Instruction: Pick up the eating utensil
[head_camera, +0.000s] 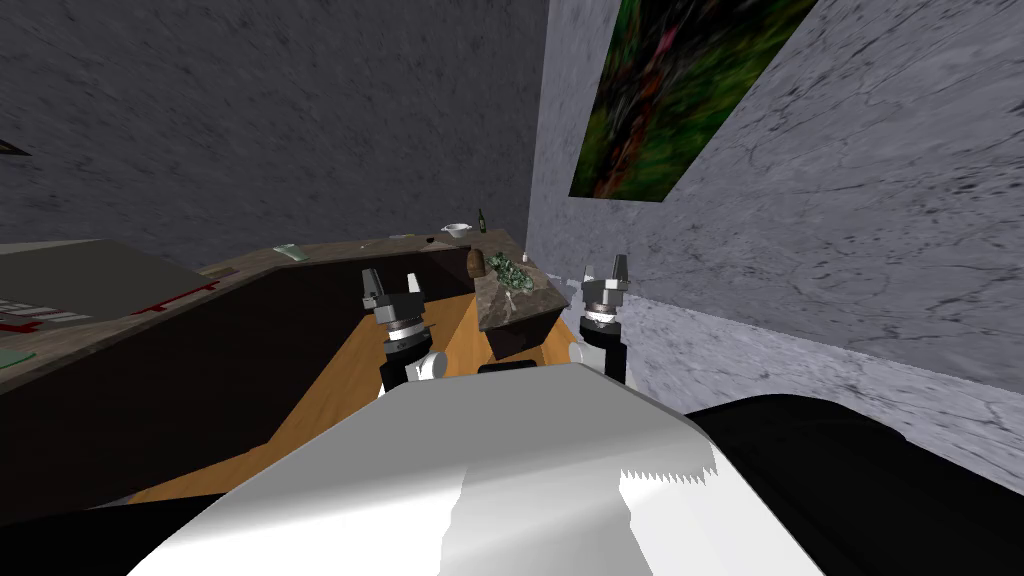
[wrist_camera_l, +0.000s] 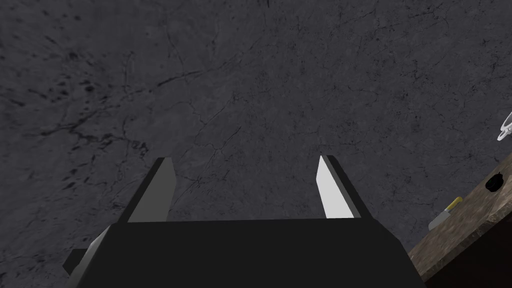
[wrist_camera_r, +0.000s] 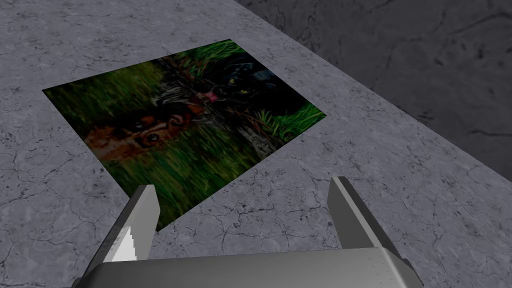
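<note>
You're at the approach step: left gripper (head_camera: 391, 282) and right gripper (head_camera: 605, 270) both hang spread and empty, short of the counter (wrist_camera_l: 470, 225). The yellow-handled knife (wrist_camera_l: 444, 215) lies on the counter, near its edge. Next, carry the left gripper over it.

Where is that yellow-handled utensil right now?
Seen in the left wrist view, the yellow-handled utensil lies on the brown countertop near its edge, close to a small black object, outside the open left gripper.
</note>
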